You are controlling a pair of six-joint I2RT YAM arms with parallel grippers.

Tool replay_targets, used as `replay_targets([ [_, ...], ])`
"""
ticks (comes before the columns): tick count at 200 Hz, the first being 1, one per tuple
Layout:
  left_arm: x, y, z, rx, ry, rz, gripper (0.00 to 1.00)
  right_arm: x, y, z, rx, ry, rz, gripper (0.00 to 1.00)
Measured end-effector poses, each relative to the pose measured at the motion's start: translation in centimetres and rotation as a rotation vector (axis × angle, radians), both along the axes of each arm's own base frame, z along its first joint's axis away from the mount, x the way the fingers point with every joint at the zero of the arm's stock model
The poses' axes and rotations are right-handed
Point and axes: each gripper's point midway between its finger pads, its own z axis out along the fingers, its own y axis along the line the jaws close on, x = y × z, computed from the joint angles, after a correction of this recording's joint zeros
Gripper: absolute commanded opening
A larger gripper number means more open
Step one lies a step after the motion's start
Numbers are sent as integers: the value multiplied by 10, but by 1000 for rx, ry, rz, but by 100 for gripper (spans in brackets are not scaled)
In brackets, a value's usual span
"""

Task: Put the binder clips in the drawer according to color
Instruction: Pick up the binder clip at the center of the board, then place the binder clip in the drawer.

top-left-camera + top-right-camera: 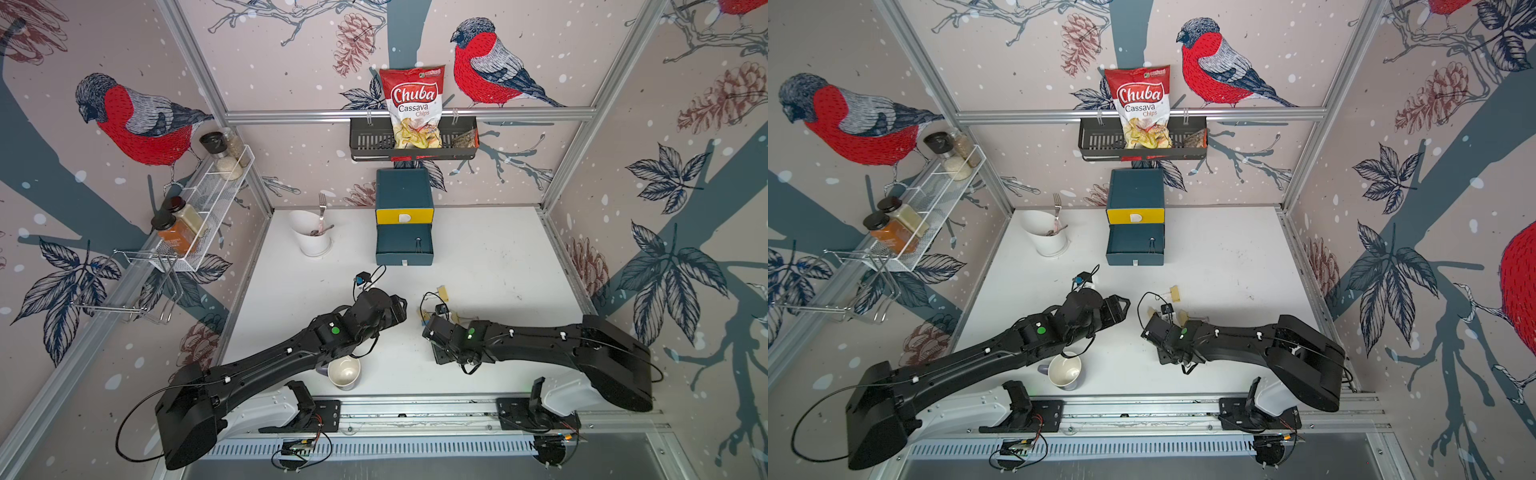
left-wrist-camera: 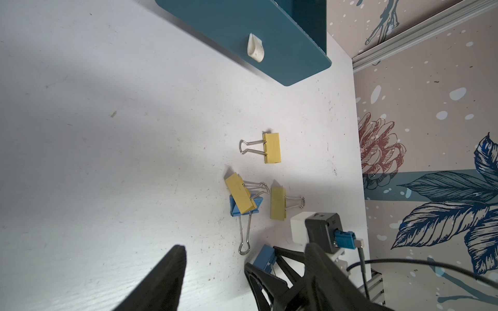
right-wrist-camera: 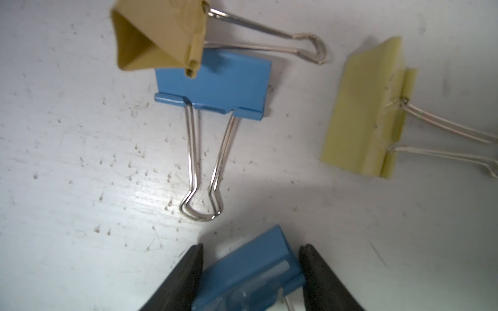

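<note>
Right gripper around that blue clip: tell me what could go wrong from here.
1. The blue clip sits tilted between the right gripper's jaws, so it may twist out or slip as they pinch.
2. The other blue clip's wire handle ends just ahead, with a yellow clip lying across it; a drag could disturb both.
3. The left gripper hovers open close by, so the arms might bump.

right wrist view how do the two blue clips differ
The nearer blue clip sits between the fingers of the right end effector; the farther blue clip lies outside them. A yellow clip rests on the farther blue clip; nothing rests on the nearer blue clip. Both are the same blue.
</note>
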Motion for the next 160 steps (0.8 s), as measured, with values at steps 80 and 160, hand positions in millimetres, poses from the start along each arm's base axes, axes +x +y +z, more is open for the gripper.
replay_targets([
  [80, -3, -7, -14, 11, 38, -29, 73, 43, -9, 62, 68, -47, -99, 46],
  [160, -18, -25, -35, 29, 84, -74, 70, 173, 65, 199, 303, -325, -120, 46],
])
